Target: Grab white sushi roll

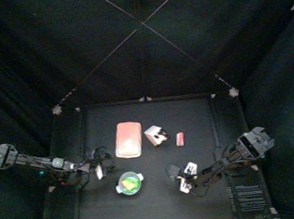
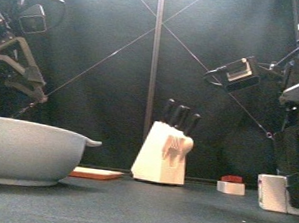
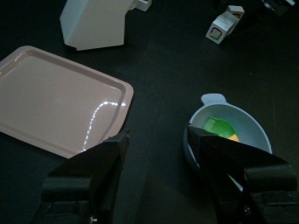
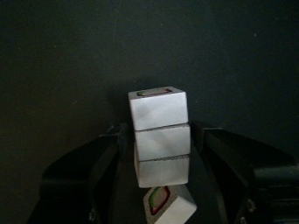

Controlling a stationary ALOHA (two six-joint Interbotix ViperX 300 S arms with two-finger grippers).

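Observation:
The white sushi roll (image 4: 160,131), a small plain white oblong, stands between the jaws of my right gripper (image 4: 160,149). The jaws press on both of its long sides. In the front view the roll (image 2: 274,192) sits low at the table surface on the right, under the right gripper (image 2: 286,190). From above the roll (image 1: 189,167) is at the table's front right. My left gripper (image 3: 156,144) is open and empty, hovering between the orange-red plate (image 3: 59,96) and the pale round dish (image 3: 228,131).
A white knife block (image 2: 165,153) stands mid-table beside the plate (image 1: 127,139). A small pink-red piece (image 2: 233,180) lies to its right. The dish (image 2: 21,150) looms large at the front left. Small white pieces (image 3: 219,26) lie beyond it.

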